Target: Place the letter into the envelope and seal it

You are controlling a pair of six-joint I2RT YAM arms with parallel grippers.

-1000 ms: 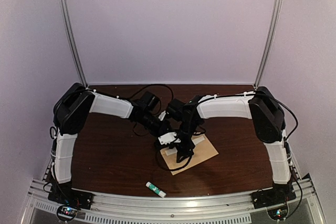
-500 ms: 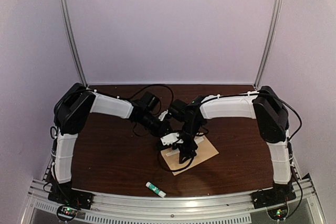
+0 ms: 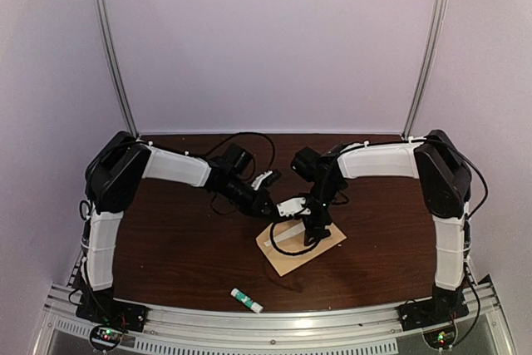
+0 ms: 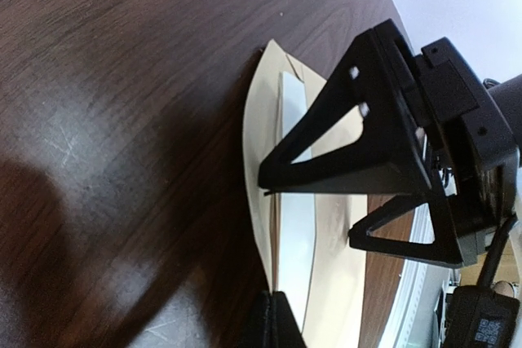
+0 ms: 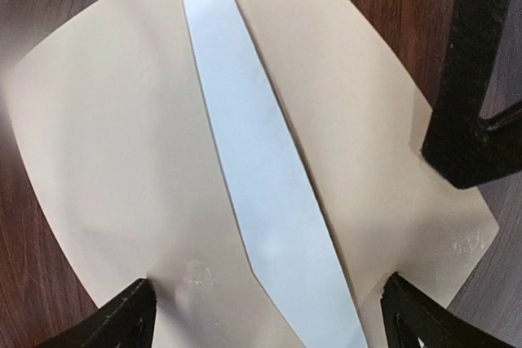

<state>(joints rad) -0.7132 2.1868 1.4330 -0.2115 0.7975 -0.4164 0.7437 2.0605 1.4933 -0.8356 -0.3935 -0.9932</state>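
The dark brown wood-grain table (image 3: 166,239) carries the tan envelope (image 3: 293,263), lying flat and skewed to the table edges at the middle of the surface, and a small white glue stick (image 3: 247,299), lying on its side nearer the front edge than the envelope, well apart from it.

Tan envelope (image 5: 122,144) lies flat on the table (image 3: 183,239), a pale letter (image 5: 261,185) strip showing at its flap.

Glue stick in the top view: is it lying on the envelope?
No, the glue stick lies on the bare table, apart from the envelope.
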